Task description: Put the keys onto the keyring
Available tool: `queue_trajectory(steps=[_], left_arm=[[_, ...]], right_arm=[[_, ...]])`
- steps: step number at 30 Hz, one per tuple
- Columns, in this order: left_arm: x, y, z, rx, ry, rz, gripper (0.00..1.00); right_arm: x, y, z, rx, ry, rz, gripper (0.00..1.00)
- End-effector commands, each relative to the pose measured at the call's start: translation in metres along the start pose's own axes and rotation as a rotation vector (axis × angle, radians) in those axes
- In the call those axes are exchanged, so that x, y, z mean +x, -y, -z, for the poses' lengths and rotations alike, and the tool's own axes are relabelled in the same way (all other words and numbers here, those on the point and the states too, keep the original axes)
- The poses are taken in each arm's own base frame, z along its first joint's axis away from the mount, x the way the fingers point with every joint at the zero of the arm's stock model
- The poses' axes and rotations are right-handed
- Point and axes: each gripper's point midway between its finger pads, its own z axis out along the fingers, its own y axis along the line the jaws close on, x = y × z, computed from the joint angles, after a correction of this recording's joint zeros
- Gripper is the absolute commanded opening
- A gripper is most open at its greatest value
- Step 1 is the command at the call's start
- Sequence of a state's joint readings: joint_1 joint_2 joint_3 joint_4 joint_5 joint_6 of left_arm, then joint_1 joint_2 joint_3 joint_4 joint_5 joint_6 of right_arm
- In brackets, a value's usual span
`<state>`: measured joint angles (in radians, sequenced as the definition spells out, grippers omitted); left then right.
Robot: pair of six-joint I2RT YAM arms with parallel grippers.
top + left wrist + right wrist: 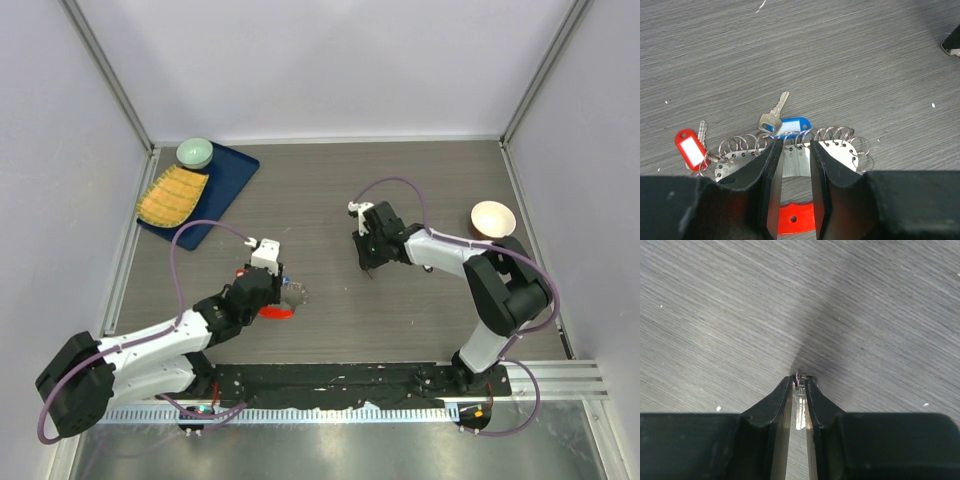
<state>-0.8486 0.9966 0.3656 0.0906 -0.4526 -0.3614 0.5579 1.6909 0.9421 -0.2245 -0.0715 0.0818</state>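
Note:
The keyring (797, 161) is a pale metal crescent plate edged with several split rings, and it lies flat on the table (292, 295). It has a red curved tag (795, 218), a blue tag (792, 126) and a red label tag (690, 148). One silver key (772, 114) lies by the blue tag. Another key (702, 131) lies beside the red label tag. My left gripper (792, 147) is over the plate's middle, jaws a little apart, with the plate showing between them. My right gripper (800, 380), seen from above (368, 262), is opening around a silver key (800, 410) just over the table.
A blue tray (228, 180) at the back left holds a green bowl (195, 152) and a yellow slatted mat (172, 195). A tan bowl (493, 218) stands at the right, behind my right arm. Walls close the table on three sides.

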Motion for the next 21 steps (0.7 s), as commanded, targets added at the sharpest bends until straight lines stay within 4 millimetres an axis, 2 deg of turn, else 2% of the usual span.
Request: queue_trajectory(steps=[1,8,11,17,21], left_arm=[[-0.014,0.001,-0.003,-0.005,0.052,0.024,0.31],[-0.013,0.001,-0.003,-0.001,0.049,0.020,0.31],[-0.014,0.001,-0.002,0.000,0.053,0.022,0.31],[-0.017,-0.001,0.001,-0.006,0.075,0.036,0.31],[-0.022,-0.008,0.006,-0.023,0.117,0.056,0.31]], right_arm=[[-0.026,-0.004,0.021,0.009,0.106,0.026,0.25],[-0.048,-0.018,0.047,-0.025,0.181,0.070,0.32],[-0.050,-0.040,0.056,-0.155,0.206,0.166,0.33],[-0.045,-0.087,0.058,-0.443,0.252,0.345,0.36],[-0.038,-0.112,0.041,-0.556,0.239,0.440,0.38]])
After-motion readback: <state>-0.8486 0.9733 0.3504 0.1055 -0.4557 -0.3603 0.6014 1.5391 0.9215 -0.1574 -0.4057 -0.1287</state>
